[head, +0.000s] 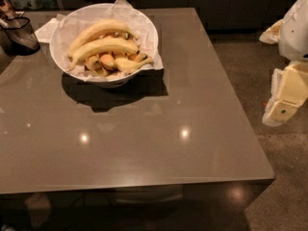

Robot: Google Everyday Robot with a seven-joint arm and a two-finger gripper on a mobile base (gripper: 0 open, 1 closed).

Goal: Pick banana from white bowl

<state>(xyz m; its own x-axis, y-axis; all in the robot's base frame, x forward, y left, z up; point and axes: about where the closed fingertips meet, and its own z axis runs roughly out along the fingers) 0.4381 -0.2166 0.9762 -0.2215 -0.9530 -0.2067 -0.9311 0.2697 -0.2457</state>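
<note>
The white bowl [60, 57], lined with crinkled white paper, stands on the far left part of the brown table. Two long, curved, pale-yellow bananas lie across the top of its pile: the banana [103, 46] in front and a second long one [98, 29] behind it. Short orange-yellow bananas [108, 61] lie under them. My gripper [284, 105] is a cream-and-white piece at the right edge of the view. It hangs off the table's right side over the floor, far from the bowl and holding nothing that I can see.
A dark see-through container [19, 32] stands at the far left corner beside the bowl. White paper [47, 30] lies between them. The glossy table [159, 148] ends at a front edge and a right edge, with speckled floor [279, 177] beyond.
</note>
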